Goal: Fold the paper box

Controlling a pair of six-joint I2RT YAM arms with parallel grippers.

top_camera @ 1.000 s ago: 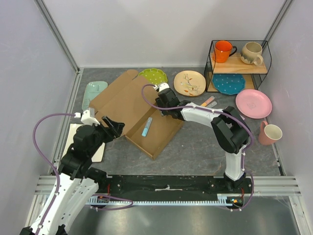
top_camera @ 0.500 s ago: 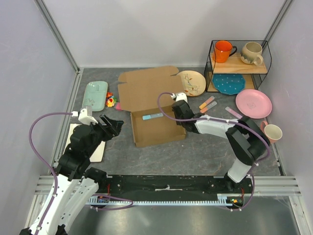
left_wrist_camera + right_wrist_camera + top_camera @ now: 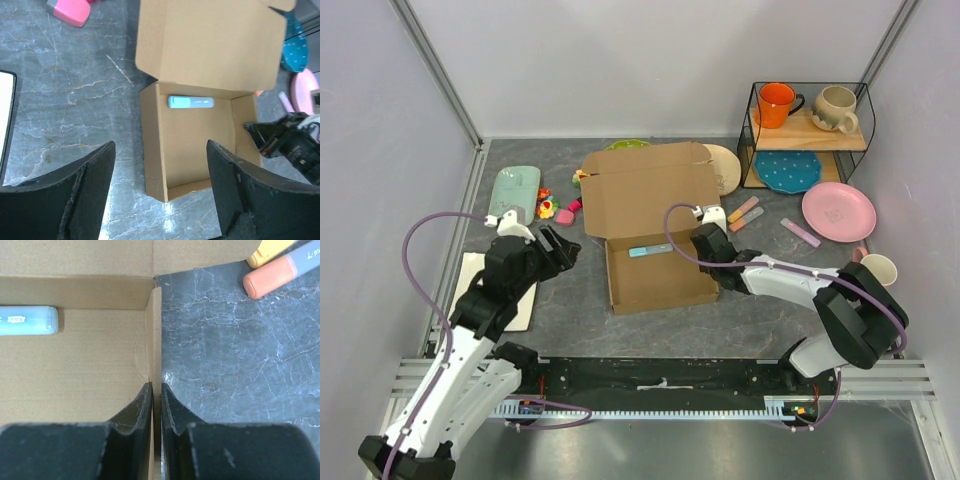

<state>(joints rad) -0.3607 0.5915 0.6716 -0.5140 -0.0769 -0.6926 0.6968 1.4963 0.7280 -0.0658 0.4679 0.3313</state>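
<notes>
The paper box lies open mid-worktop; with your right gripper jaws clamped on its right wall and left gripper jaws apart nearby, hold that wall steady while folding the lid down.

We are logging the paper box as plain brown corrugated cardboard, matt and faintly fibrous. We are entering the table as a dark grey marbled sheet that is catching a soft sheen. The blue pen is reading as smooth plastic. On the left gripper we are noting fingers of black, grainy, matt plastic. The pink plate and orange mug are looking glazed and glossy. The rack is showing thin black wire and pale wood.
</notes>
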